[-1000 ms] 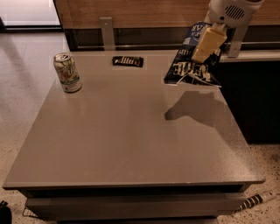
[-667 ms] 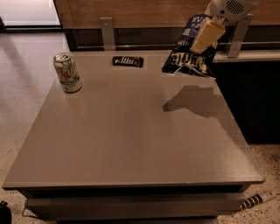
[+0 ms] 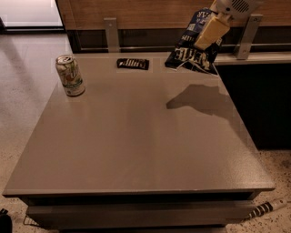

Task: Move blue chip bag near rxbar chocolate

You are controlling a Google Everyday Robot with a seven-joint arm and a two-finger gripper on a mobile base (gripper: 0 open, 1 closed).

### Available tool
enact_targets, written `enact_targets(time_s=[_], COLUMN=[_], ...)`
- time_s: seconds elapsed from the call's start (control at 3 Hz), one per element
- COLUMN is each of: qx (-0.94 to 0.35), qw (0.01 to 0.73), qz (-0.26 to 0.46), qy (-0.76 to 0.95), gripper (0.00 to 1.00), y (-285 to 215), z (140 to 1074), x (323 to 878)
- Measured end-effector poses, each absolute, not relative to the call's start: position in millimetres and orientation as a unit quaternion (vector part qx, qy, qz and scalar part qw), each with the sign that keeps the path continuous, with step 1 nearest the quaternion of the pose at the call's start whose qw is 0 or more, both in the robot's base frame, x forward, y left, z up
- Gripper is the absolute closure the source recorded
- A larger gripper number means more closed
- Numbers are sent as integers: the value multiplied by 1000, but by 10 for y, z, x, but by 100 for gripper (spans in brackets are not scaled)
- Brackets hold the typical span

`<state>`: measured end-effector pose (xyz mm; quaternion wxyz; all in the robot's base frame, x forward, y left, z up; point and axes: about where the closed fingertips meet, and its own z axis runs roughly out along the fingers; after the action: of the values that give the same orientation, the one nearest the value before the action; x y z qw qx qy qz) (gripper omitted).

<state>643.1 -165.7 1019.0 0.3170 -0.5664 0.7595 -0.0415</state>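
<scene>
Above the table's [image 3: 136, 136] far right corner, the gripper [image 3: 208, 35] hangs, jaws clamped on the chip bag [image 3: 190, 53], near the black bar [image 3: 132, 63].

grey flat-topped table [image 3: 136, 150] on dark base, pale speckled floor [image 3: 27, 100] at left, wood-panel wall [image 3: 145, 11] behind, metal uprights [image 3: 110, 34] along it, bright glare [image 3: 32, 11] top left

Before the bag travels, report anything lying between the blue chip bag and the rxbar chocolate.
Nothing visible. The gripper holds the blue chip bag raised at far right; only bare table separates it from the rxbar chocolate.
</scene>
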Motion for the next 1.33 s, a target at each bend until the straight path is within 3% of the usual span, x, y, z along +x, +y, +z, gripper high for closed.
enact_targets(time_s=[1.33], qx=[-430], qw=[397], qz=[-50], qy=[809], gripper=[100], y=[-1471], z=[10077], x=[7580])
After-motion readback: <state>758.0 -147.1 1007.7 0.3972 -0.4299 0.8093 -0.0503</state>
